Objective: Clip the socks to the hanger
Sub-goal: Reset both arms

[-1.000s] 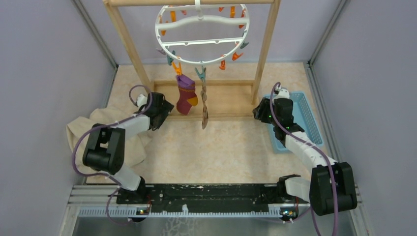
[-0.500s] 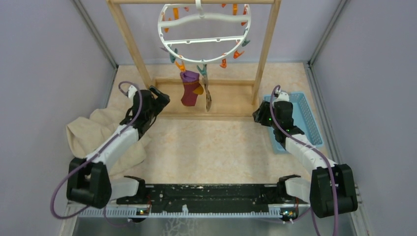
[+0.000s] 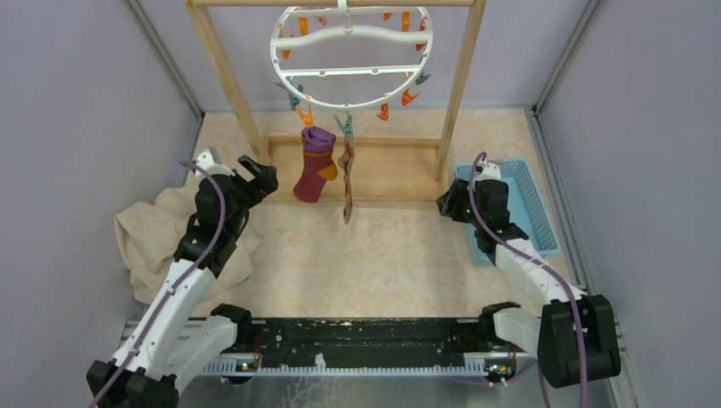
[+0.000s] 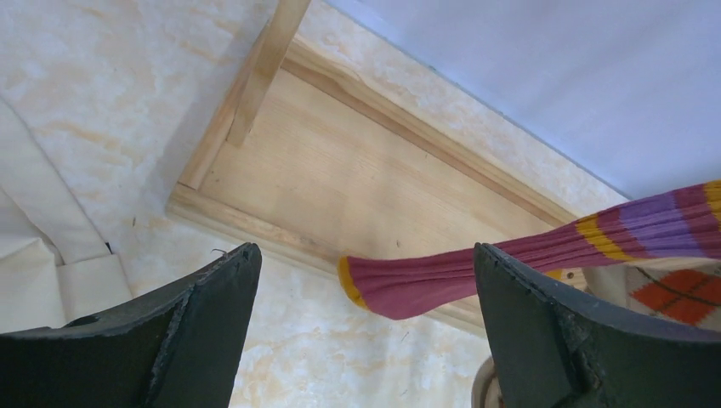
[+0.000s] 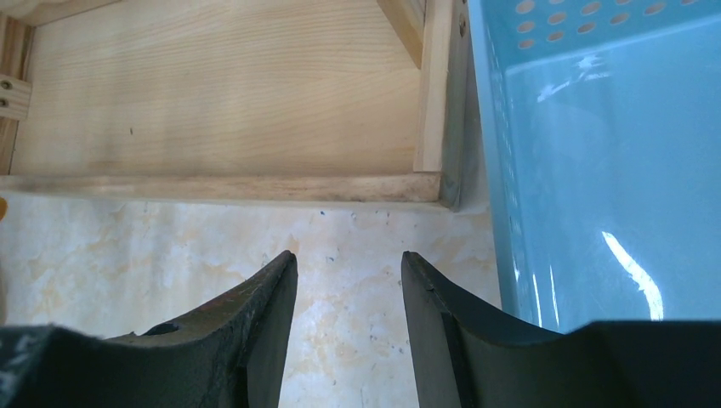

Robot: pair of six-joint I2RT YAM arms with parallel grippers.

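Hanger (image 3: 351, 71): white round ring with crossbars, suspended by its hook from the top bar of the wooden frame stand (image 3: 234, 85), with small orange and teal clips spaced around the rim. Maroon-purple sock (image 3: 313, 166): hanging cuff-up from an orange clip (image 3: 304, 117) at the lower left of the ring, orange heel facing right, toe pointing down over the wooden base of the stand. Brown-tan sock (image 3: 347, 183): hanging edge-on from a teal clip (image 3: 344, 126) just to the right of the first, its lower end reaching past the front rail of the base. The two socks hang close together; contact between them cannot be determined. Left gripper (image 3: 255, 174): raised above the tabletop (image 3: 374, 255), to the left of the maroon-purple sock and clear of it in the overhead view. In the left wrist view its fingers (image 4: 204, 314) stand wide apart with nothing held; the toe of the maroon-purple sock (image 4: 510, 268) and a patch of the brown-tan sock's red diamond pattern (image 4: 672, 293) show beyond them. Right gripper (image 3: 451, 202): low, at the right front corner of the stand's base, next to the blue basket (image 3: 531, 200). Its fingers (image 5: 255, 323) are separated by a narrow gap, gripping nothing, above bare tabletop. Beige cloth (image 3: 149, 238): lying crumpled at the left side of the tabletop, partly beneath the left arm.
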